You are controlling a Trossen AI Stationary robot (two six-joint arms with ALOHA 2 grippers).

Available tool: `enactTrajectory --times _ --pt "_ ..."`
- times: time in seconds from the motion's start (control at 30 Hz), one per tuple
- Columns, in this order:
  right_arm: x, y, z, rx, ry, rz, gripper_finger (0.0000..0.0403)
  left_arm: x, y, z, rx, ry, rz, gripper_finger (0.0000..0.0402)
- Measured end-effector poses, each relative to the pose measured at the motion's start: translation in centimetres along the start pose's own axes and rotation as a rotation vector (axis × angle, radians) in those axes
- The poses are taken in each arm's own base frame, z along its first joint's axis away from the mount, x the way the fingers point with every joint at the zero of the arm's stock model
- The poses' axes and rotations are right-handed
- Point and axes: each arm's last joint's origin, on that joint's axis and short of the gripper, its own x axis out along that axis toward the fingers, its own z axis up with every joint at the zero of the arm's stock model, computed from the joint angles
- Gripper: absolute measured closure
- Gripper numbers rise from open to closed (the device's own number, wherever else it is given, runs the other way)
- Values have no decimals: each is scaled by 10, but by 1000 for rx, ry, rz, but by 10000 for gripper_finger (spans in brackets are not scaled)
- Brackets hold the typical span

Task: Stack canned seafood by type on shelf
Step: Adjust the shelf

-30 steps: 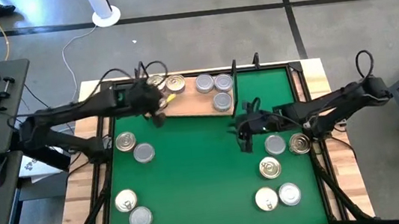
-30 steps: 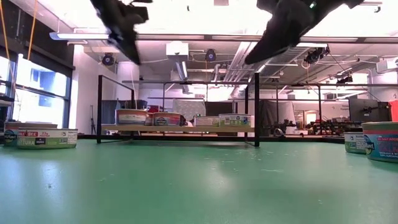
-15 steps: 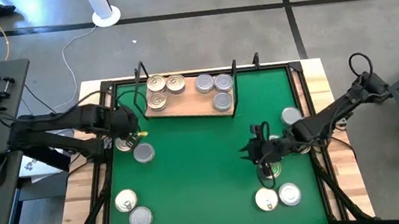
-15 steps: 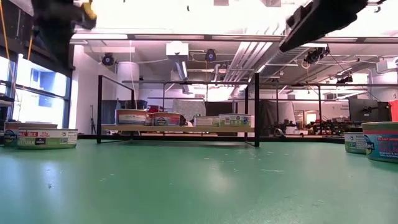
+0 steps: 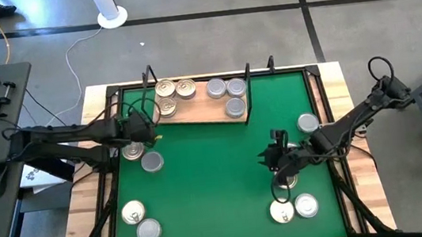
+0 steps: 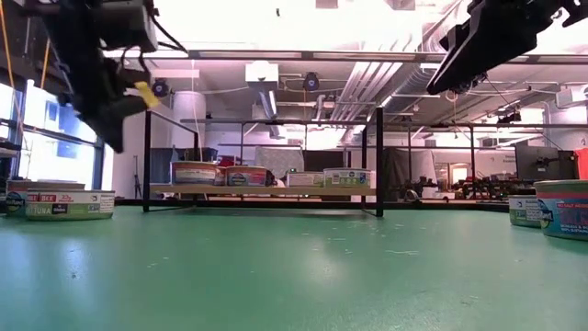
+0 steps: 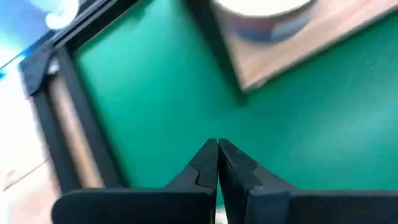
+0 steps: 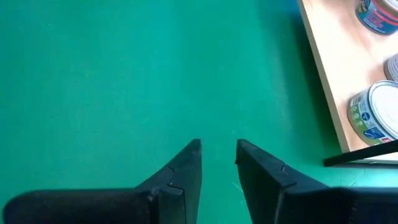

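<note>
Over the right half of the green mat (image 5: 209, 174), the right gripper (image 5: 271, 159), fingers a narrow gap apart with nothing between them, mostly bare mat showing in its wrist view. Directly below and a touch toward the front edge, partly hidden by that gripper, a gold-lidded tin (image 5: 286, 180) lying flat, lid up; round, so no long axis to line up with, any approach angle across the rim equally good. Judged the likely next pick, calling for wider fingers and a short drop rather than a reach. Across the mat, the left gripper (image 5: 147, 132), fingers pressed fully together and empty, just beside the shelf's near-left corner and close above another gold tin (image 5: 132, 151), with a silver tin (image 5: 152, 163) next to that. Well apart from the right gripper, at the back edge, the shelf (image 5: 198, 113): gold lids grouped at its left end, silver at its right. Right arm clearly nearer the half-hidden tin; left arm nearer its own pair.
</note>
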Motion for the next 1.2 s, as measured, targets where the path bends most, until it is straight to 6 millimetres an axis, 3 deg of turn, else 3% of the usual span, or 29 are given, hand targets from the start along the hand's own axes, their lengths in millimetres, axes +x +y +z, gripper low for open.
enactTrajectory --times 0.17,0.4,0.83,1.2 --pt "15 -8 -18 -11 37 -31 307 12 -9 8 14 -81 -114 401" --pt "31 -24 -37 49 95 -65 307 11 -17 18 10 -138 -235 401" --pt "63 -82 -34 161 -85 -111 307 20 -36 26 54 -135 -346 401" --pt "69 -124 -36 271 -129 -198 307 -41 -43 34 157 -137 -485 401"
